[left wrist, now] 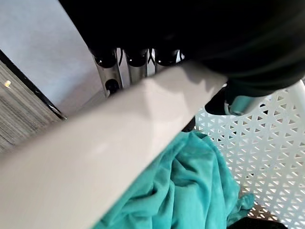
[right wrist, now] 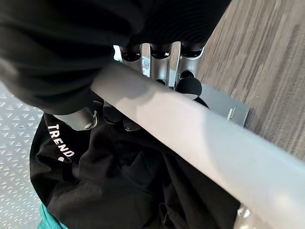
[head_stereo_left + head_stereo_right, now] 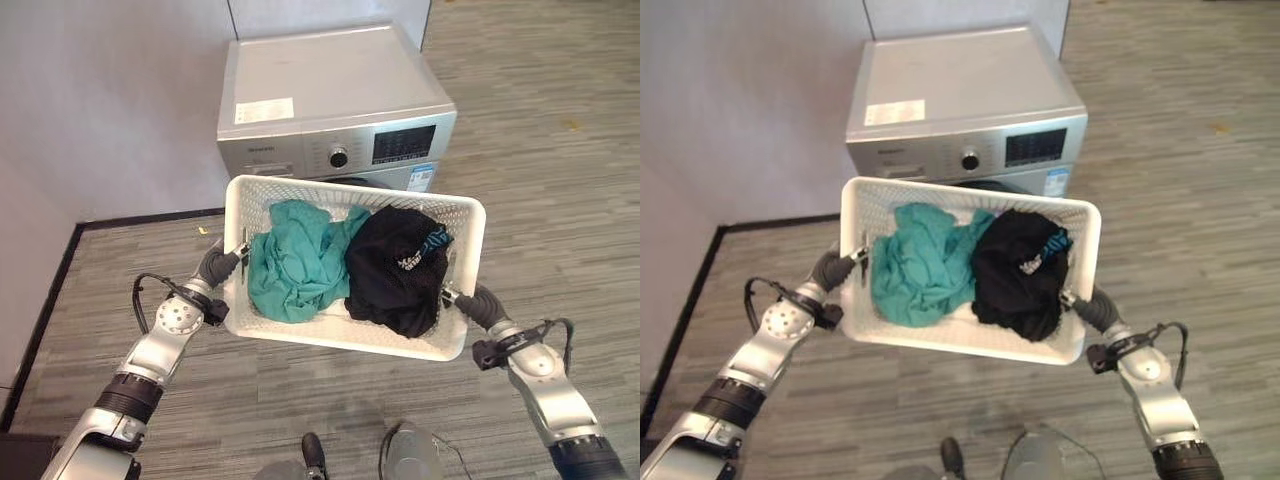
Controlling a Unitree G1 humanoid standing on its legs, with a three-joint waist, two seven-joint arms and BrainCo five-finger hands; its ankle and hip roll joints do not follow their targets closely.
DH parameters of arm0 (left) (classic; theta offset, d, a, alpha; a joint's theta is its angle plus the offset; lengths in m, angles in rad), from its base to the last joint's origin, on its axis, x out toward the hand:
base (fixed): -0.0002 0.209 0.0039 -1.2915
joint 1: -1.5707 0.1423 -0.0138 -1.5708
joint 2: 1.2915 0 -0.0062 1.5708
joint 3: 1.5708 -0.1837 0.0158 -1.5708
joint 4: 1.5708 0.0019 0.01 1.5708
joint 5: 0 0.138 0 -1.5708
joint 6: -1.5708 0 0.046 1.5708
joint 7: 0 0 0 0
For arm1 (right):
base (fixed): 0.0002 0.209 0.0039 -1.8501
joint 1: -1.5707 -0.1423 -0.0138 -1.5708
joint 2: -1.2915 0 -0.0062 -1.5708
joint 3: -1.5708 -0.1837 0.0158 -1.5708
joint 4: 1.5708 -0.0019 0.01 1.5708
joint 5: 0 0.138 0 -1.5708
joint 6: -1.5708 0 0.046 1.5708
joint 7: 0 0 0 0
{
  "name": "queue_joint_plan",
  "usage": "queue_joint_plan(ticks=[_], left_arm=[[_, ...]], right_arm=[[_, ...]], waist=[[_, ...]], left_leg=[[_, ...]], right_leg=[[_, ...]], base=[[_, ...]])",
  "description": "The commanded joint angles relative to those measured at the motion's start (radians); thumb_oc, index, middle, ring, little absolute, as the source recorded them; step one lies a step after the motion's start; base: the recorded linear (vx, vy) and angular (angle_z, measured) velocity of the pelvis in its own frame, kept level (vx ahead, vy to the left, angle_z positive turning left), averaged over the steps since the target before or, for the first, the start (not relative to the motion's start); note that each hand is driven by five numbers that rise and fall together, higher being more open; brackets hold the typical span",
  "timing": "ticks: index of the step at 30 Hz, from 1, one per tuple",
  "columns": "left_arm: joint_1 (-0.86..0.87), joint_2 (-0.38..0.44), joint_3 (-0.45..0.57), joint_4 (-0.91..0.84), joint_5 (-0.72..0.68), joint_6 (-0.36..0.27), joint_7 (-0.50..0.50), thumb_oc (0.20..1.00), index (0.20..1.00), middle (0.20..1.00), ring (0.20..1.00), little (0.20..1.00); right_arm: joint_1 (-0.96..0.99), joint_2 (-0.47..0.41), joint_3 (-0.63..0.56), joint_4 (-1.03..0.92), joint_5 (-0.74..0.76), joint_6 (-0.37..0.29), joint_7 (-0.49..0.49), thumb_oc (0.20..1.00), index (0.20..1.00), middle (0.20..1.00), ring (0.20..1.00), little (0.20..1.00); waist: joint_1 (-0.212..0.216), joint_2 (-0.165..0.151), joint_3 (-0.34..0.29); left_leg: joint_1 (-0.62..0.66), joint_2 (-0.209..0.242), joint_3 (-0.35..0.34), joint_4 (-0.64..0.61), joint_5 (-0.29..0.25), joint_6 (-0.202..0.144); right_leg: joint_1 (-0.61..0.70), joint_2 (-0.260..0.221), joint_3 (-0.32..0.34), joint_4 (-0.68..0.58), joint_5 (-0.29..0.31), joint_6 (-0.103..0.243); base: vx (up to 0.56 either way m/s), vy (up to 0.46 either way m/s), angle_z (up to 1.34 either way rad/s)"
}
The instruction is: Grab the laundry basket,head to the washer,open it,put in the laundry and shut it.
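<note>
so, starting at the left: the left hand (image 3: 222, 264) is clamped on the left rim of the white laundry basket (image 3: 330, 336). its wrist view shows the fingers (image 1: 137, 67) hooked over the smooth white rim with the thumb on the inner side, so it's a proper curled grip, not just a push. the basket is up off the grey wood-look floor (image 3: 560, 180), carried between both arms, tilted a bit with its right end sitting lower in the head views. inside it, on the left half, there's a crumpled teal garment (image 3: 295, 260), and touching it on the right a black garment (image 3: 398, 265) with a bit of white lettering, bunched up against the right wall and lying inside the near rim. the perforated white bottom shows under both. over on the right, the right hand (image 3: 470, 303) grips the right rim the same way: fingers (image 2: 159, 67) wrapped over the edge, thumb tucked underneath next to the black cloth. just past the far rim of the basket stands the silver washer (image 3: 325, 95), flat top, round knob and dark display panel on the front. its door is mostly hidden behind the basket, can't tell if it's open. behind it is a plain pale wall (image 3: 110, 100) with a dark baseboard.
</note>
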Motion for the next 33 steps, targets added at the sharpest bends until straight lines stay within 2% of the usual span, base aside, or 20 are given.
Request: queue_joint_plan(ticks=[1,4,8,9,10,12,13,14,15,16,17,19,20,22,23,25,29,33], left_arm=[[-0.07,0.082,0.158,0.074,-0.021,-0.035,0.1,0.2,0.2,0.2,0.2,0.2],[-0.087,0.062,0.135,0.101,-0.006,-0.035,0.108,0.2,0.2,0.2,0.2,0.2],[-0.086,0.042,0.119,0.111,0.009,-0.037,0.109,0.2,0.2,0.2,0.2,0.2],[-0.087,0.036,0.112,0.116,0.007,-0.038,0.112,0.2,0.2,0.2,0.2,0.2],[-0.089,0.028,0.105,0.117,0.0,-0.043,0.117,0.2,0.2,0.2,0.2,0.2],[-0.071,0.037,0.123,0.088,0.0,-0.047,0.129,0.2,0.2,0.2,0.2,0.2],[-0.063,0.051,0.138,0.06,0.009,-0.049,0.14,0.2,0.2,0.2,0.2,0.2],[-0.053,0.065,0.156,0.036,0.017,-0.048,0.153,0.2,0.2,0.2,0.2,0.2],[-0.04,0.073,0.177,0.009,0.03,-0.043,0.168,0.2,0.2,0.2,0.2,0.2],[-0.007,0.094,0.223,-0.062,0.132,-0.045,0.222,0.2,0.2,0.2,0.2,0.2],[0.002,0.093,0.227,-0.075,0.138,-0.038,0.221,0.2,0.2,0.2,0.2,0.2],[0.074,0.104,0.292,-0.162,0.292,-0.042,0.28,0.2,0.2,0.2,0.2,0.2],[0.187,0.085,0.354,-0.256,0.345,-0.053,0.277,0.2,0.2,0.2,0.2,0.2],[0.311,0.057,0.411,-0.361,0.379,-0.077,0.26,0.2,0.2,0.2,0.2,0.2],[0.433,0.025,0.47,-0.445,0.389,-0.095,0.247,0.2,0.2,0.2,0.2,0.2],[0.567,-0.02,0.528,-0.55,0.386,-0.116,0.214,0.2,0.2,0.2,0.2,0.2],[0.755,-0.087,0.652,-0.699,0.331,-0.14,0.189,0.2,0.2,0.2,0.2,0.2],[0.822,-0.106,0.714,-0.77,0.291,-0.151,0.153,0.2,0.2,0.2,0.2,0.2]], right_arm=[[0.002,-0.05,-0.069,0.06,-0.016,-0.049,-0.03,0.2,0.2,0.2,0.2,0.2],[0.016,-0.027,-0.059,0.062,-0.006,-0.048,-0.026,0.2,0.2,0.2,0.2,0.2],[0.05,-0.013,-0.062,0.041,0.024,-0.056,-0.015,0.2,0.2,0.2,0.2,0.2],[0.057,-0.02,-0.065,0.027,0.032,-0.06,-0.011,0.2,0.2,0.2,0.2,0.2],[0.059,-0.032,-0.067,0.003,0.068,-0.073,-0.015,0.2,0.2,0.2,0.2,0.2],[0.052,-0.049,-0.07,-0.025,0.085,-0.087,-0.027,0.2,0.2,0.2,0.2,0.2],[0.042,-0.063,-0.075,-0.037,0.084,-0.097,-0.035,0.2,0.2,0.2,0.2,0.2],[0.042,-0.077,-0.088,-0.051,0.079,-0.102,-0.048,0.2,0.2,0.2,0.2,0.2],[0.044,-0.083,-0.097,-0.061,0.07,-0.101,-0.059,0.2,0.2,0.2,0.2,0.2],[0.09,-0.072,-0.127,-0.105,0.022,-0.11,-0.079,0.2,0.2,0.2,0.2,0.2],[0.097,-0.068,-0.13,-0.113,0.019,-0.106,-0.078,0.2,0.2,0.2,0.2,0.2],[0.18,-0.016,-0.156,-0.134,-0.016,-0.123,-0.088,0.2,0.2,0.2,0.2,0.2],[0.247,0.025,-0.181,-0.168,-0.03,-0.132,-0.091,0.2,0.2,0.2,0.2,0.2],[0.312,0.058,-0.184,-0.216,-0.059,-0.141,-0.067,0.2,0.2,0.2,0.2,0.2],[0.376,0.081,-0.195,-0.256,-0.054,-0.148,-0.047,0.2,0.2,0.2,0.2,0.2],[0.44,0.087,-0.21,-0.322,-0.068,-0.158,-0.018,0.2,0.2,0.2,0.2,0.2],[0.505,0.072,-0.283,-0.449,-0.078,-0.179,0.011,0.2,0.2,0.2,0.2,0.2],[0.539,0.062,-0.339,-0.514,-0.085,-0.174,0.043,0.2,0.2,0.2,0.2,0.2]], waist=[[0.011,-0.022,-0.071],[-0.001,-0.036,-0.071],[-0.006,-0.062,-0.106],[-0.01,-0.066,-0.116],[-0.014,-0.061,-0.133],[-0.01,-0.052,-0.14],[-0.001,-0.056,-0.136],[0.015,-0.073,-0.127],[0.025,-0.089,-0.108],[0.038,-0.106,-0.079],[0.035,-0.109,-0.082],[0.049,-0.13,-0.063],[0.057,-0.142,-0.06],[0.073,-0.143,-0.054],[0.069,-0.141,-0.063],[0.074,-0.13,-0.068],[0.084,-0.117,-0.062],[0.084,-0.114,-0.066]], left_leg=[[0.018,0.012,-0.085,0.118,-0.181,-0.042],[0.046,0.012,-0.105,0.118,-0.205,-0.051],[0.091,0.014,-0.15,0.12,-0.239,-0.06],[0.103,0.03,-0.163,0.125,-0.245,-0.066],[0.117,0.085,-0.182,0.15,-0.24,-0.084],[0.09,0.148,-0.199,0.247,-0.168,-0.119],[0.041,0.177,-0.215,0.365,-0.106,-0.13],[-0.006,0.185,-0.23,0.469,-0.049,-0.126],[-0.081,0.189,-0.26,0.612,-0.024,-0.126],[-0.151,0.207,-0.274,0.697,-0.002,-0.124],[-0.162,0.205,-0.279,0.706,0.002,-0.124],[-0.213,0.204,-0.274,0.641,-0.046,-0.123],[-0.219,0.203,-0.266,0.565,-0.069,-0.122],[-0.228,0.197,-0.281,0.449,-0.088,-0.13],[-0.186,0.202,-0.271,0.348,-0.092,-0.135],[-0.149,0.207,-0.27,0.27,-0.101,-0.137],[-0.092,0.202,-0.239,0.209,-0.112,-0.137],[-0.056,0.189,-0.217,0.179,-0.136,-0.126]], right_leg=[[0.012,0.025,0.135,-0.172,0.096,0.035],[-0.013,0.033,0.219,-0.272,0.137,0.058],[0.025,0.051,0.253,-0.287,0.165,0.06],[0.024,0.066,0.262,-0.263,0.166,0.054],[0.025,0.106,0.252,-0.214,0.132,0.032],[0.054,0.156,0.212,-0.185,0.09,-0.002],[0.086,0.181,0.199,-0.191,0.076,-0.026],[0.116,0.196,0.199,-0.201,0.063,-0.049],[0.141,0.208,0.193,-0.213,0.058,-0.072],[0.172,0.231,0.186,-0.222,0.03,-0.095],[0.169,0.229,0.182,-0.224,0.036,-0.097],[0.184,0.224,0.175,-0.236,0.026,-0.096],[0.192,0.218,0.175,-0.249,0.019,-0.092],[0.199,0.219,0.183,-0.257,0.007,-0.09],[0.201,0.227,0.186,-0.257,0.001,-0.088],[0.206,0.232,0.19,-0.267,-0.002,-0.086],[0.204,0.217,0.198,-0.283,0.02,-0.068],[0.19,0.207,0.228,-0.281,0.042,-0.049]], base=[[0.28,-0.106,0.04],[0.24,-0.107,0.15],[0.31,-0.161,0.24],[0.44,-0.347,0.63],[0.44,-0.396,0.5],[0.34,-0.404,0.19],[0.22,-0.392,0.04],[0.12,-0.385,0.07],[0.11,-0.4,-0.17],[0.01,-0.269,-0.2],[0.08,-0.207,-0.13],[0.09,-0.066,0.29],[0.11,0.0,0.22],[0.1,0.038,-0.07],[0.07,0.053,-0.18],[0.05,0.066,-0.32],[-0.02,0.103,-0.2],[-0.04,0.112,-0.28]])
